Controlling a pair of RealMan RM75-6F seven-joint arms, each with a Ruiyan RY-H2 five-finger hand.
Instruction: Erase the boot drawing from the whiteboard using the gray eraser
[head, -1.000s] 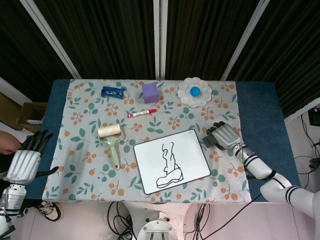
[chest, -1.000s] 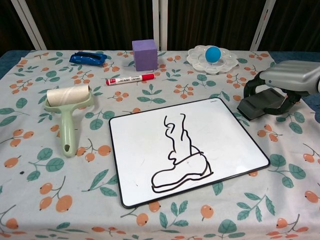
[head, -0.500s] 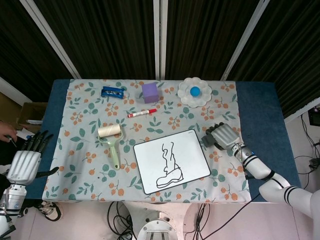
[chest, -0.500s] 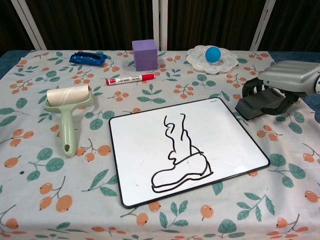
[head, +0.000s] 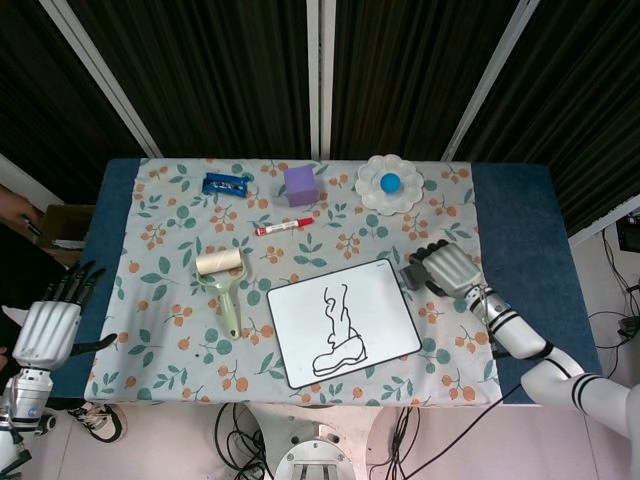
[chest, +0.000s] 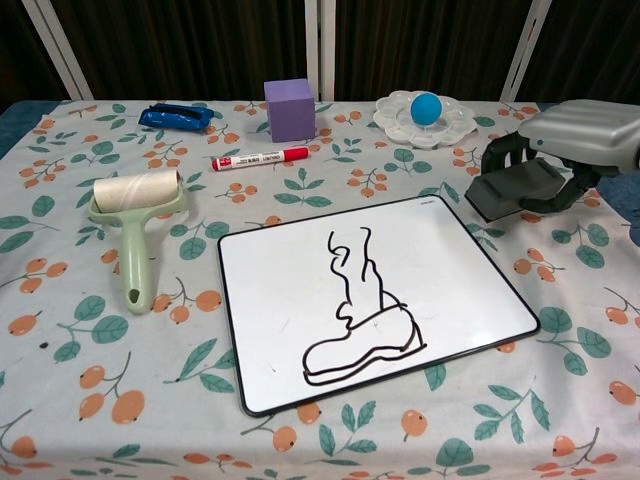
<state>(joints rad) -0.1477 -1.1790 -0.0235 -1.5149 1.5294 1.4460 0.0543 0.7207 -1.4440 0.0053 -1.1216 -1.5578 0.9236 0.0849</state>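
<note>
The whiteboard (head: 300, 310) (chest: 290, 300) lies near the table's front, with a black boot drawing (head: 340, 332) (chest: 362, 312) on it. My right hand (head: 450, 268) (chest: 580, 135) grips the gray eraser (head: 413, 276) (chest: 513, 188) and holds it lifted just off the cloth, beside the board's far right corner. At the table's left edge my left hand (head: 50, 320) hangs with its fingers spread, holding nothing; the chest view does not show it.
A lint roller (head: 224, 275) (chest: 133, 220) lies left of the board. Behind it are a red marker (head: 283, 227) (chest: 260, 158), a purple cube (head: 300, 184) (chest: 290, 108), a blue stapler (head: 227, 183) (chest: 175, 117) and a white palette (head: 372, 196) (chest: 395, 118) holding a blue ball (head: 390, 182) (chest: 426, 107).
My right hand has raised the gray eraser off the cloth and drawn it slightly back and left. The left hand has stayed where it was.
</note>
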